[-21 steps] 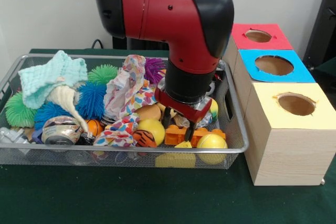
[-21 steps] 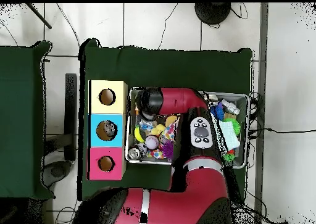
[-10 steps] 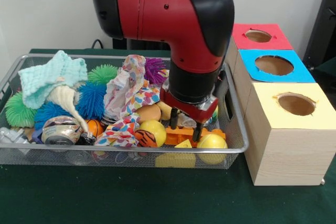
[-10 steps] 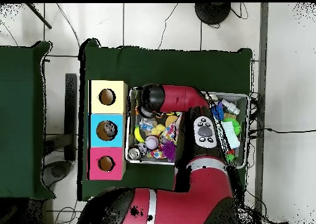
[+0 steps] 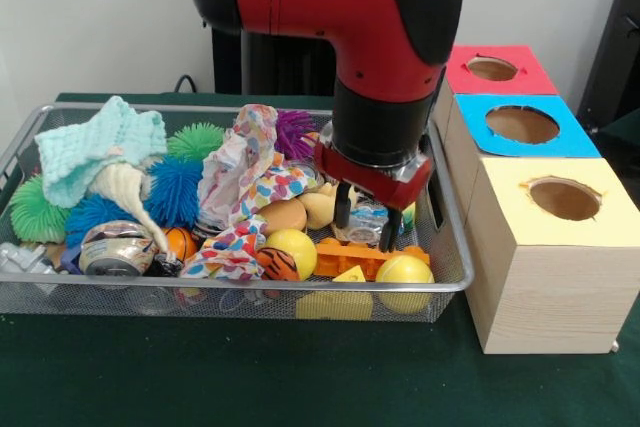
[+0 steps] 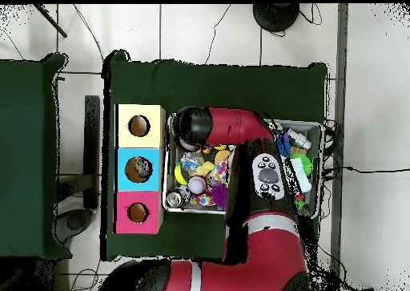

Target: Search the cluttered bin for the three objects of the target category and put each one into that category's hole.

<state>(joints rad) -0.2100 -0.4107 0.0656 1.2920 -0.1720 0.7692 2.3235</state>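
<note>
- Your gripper hung over the right end of the silver wire-mesh bin, its two dark fingers spread apart and holding nothing.
- Directly below the fingertips lay a flat orange plastic toy block, with a crumpled clear plastic piece showing between the fingers; whether either finger touched anything could not be told.
- Just right of the orange block sat a yellow ball against the bin's front rim, and to the left a second yellow ball beside a small orange striped ball.
- A tan egg-shaped object rested behind those, next to a crumpled cloth with a multicoloured spot print.
- Further left you had blue spiky rubber balls, green spiky balls, a pale mint knitted cloth and a dented metal can.
- A purple spiky ball sat at the back of the bin, beside the red and black arm.
- Outside the bin, just to its right, stood a row of three wooden boxes with round holes: yellow-topped nearest, blue-topped in the middle, red-topped farthest.
- From overhead, the arm covered much of the bin, and the three boxes lined up along the bin's short side.
- Everything stood on a dark green table cover.
</note>
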